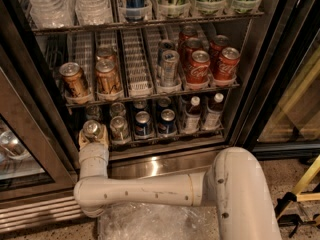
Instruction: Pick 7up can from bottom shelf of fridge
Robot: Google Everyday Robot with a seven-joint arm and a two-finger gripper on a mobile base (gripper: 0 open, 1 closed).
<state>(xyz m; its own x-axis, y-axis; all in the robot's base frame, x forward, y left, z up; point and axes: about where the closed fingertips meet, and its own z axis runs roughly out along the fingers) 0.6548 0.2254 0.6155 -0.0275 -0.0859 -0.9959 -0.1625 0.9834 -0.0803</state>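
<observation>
The fridge [261, 79] stands open in front of me. Its bottom shelf [150, 139] holds silver-green cans at the left, dark blue Pepsi cans [143, 122] in the middle and small bottles [191, 113] at the right. My gripper [93, 137] is at the shelf's front left corner, at the end of the white arm [145, 189] that reaches in from below. Its pale fingers [104, 136] sit on either side of a 7up can [92, 128], whose silver lid faces up. A second 7up can [119, 126] stands just to its right.
The rack above holds bronze cans [73, 78], a silver can [169, 66] and red Coca-Cola cans [227, 62]. The glass door [22, 149] hangs open at the left, close to the arm's elbow. A stainless base [165, 160] runs below the shelf. A yellow and black stand [302, 189] is at the right.
</observation>
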